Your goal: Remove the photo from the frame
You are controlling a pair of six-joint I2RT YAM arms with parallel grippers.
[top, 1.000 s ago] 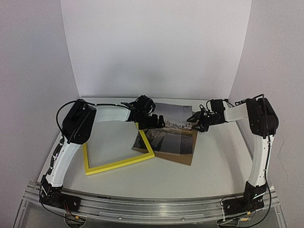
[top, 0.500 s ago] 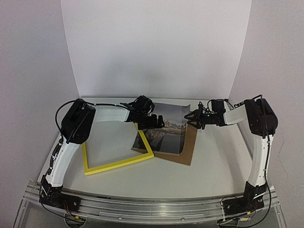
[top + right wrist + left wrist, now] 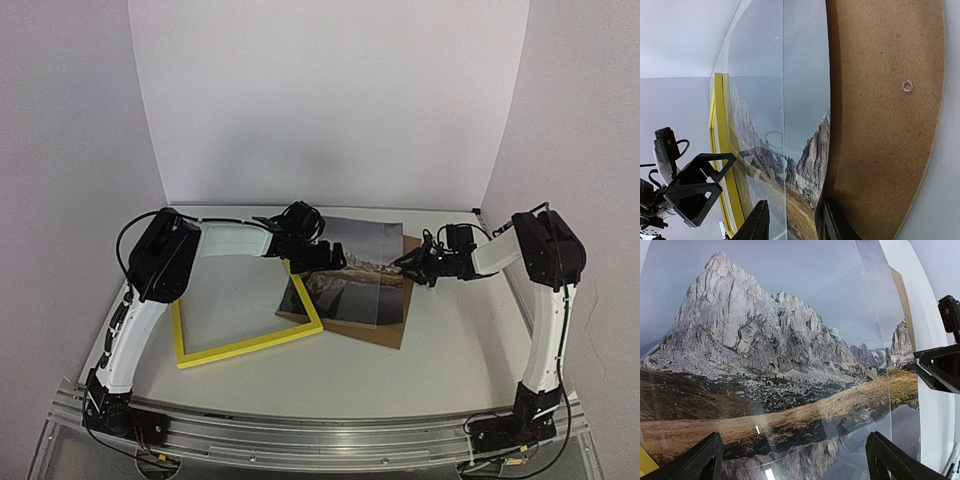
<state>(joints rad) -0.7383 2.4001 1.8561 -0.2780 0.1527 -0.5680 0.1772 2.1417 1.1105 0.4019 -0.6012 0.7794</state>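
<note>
The photo [image 3: 358, 270], a mountain print, lies on the brown backing board [image 3: 392, 322], with its left part under the yellow frame [image 3: 250, 343]. A clear pane [image 3: 757, 100] covers part of the photo [image 3: 805, 115]. My left gripper [image 3: 325, 258] hovers over the photo's left part, jaws wide open and empty; the print [image 3: 765, 340] fills its wrist view around the gripper [image 3: 797, 460]. My right gripper [image 3: 412, 266] is at the photo's right edge. Its fingers [image 3: 759, 225] stand apart astride that edge, next to the board [image 3: 885, 125]; the gripper [image 3: 795, 226] is not closed.
The yellow frame's far rail [image 3: 717, 125] lies left of the photo. White walls [image 3: 330, 100] close the back and sides. The left gripper's fingers [image 3: 695, 185] show in the right wrist view, and the right gripper [image 3: 940, 370] shows in the left wrist view.
My right gripper moved down and toward the near side along the photo's right edge. That edge, curled up half a second ago, now lies flatter on the board. The left arm held still.
</note>
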